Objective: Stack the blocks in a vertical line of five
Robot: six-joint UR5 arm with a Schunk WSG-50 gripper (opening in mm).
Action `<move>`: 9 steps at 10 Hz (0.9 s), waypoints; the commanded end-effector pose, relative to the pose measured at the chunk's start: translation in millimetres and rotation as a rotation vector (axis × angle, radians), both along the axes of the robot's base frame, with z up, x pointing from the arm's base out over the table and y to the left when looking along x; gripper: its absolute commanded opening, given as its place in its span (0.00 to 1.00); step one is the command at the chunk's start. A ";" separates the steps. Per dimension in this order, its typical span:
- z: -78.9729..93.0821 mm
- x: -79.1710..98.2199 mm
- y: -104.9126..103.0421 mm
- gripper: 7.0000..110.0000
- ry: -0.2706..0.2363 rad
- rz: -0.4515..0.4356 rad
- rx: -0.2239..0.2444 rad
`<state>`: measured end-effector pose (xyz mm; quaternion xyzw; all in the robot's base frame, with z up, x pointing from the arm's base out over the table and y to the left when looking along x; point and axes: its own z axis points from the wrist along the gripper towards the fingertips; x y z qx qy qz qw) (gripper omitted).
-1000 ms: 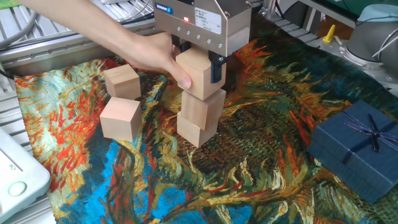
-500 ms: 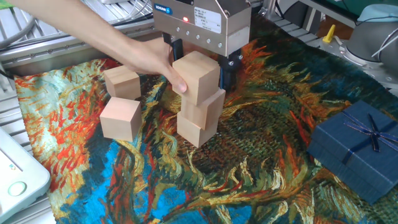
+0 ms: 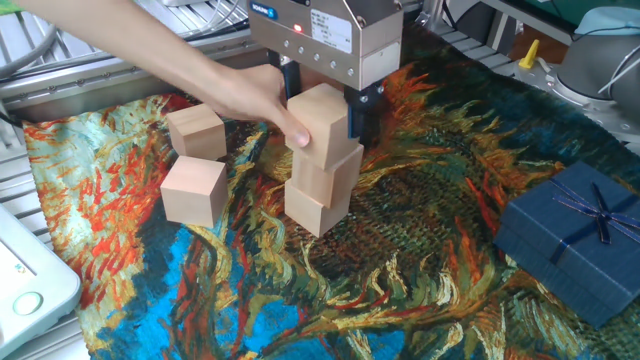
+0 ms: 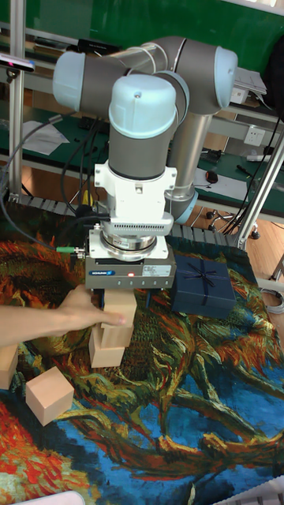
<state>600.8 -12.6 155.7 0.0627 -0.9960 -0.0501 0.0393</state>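
Observation:
Three pale wooden blocks stand in a slightly crooked stack: bottom (image 3: 318, 207), middle (image 3: 332, 168), top (image 3: 320, 120). My gripper (image 3: 328, 100) hangs right over the stack, closing, with its fingers on either side of the top block. A person's hand (image 3: 250, 95) reaches in from the left and its fingertips press the top block. Two loose blocks lie to the left, one farther (image 3: 196, 130) and one nearer (image 3: 193, 190). The tall fixed view shows the same stack (image 4: 117, 331) under the gripper (image 4: 125, 300).
A dark blue ribboned gift box (image 3: 575, 240) sits at the right on the painted cloth (image 3: 420, 290). A white device (image 3: 25, 280) lies at the left edge. Metal framing and cables run behind the arm (image 4: 150, 118).
The hand turned the top block, tilting it and then setting it squarer on the stack. My gripper was open before and is now closing on the block.

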 end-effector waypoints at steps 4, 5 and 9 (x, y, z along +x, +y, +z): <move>18.7 12.1 -5.3 0.00 -0.023 0.079 0.010; 18.4 14.4 -7.5 0.00 -0.033 0.095 0.003; 35.7 15.4 -2.0 0.00 -0.046 0.127 0.045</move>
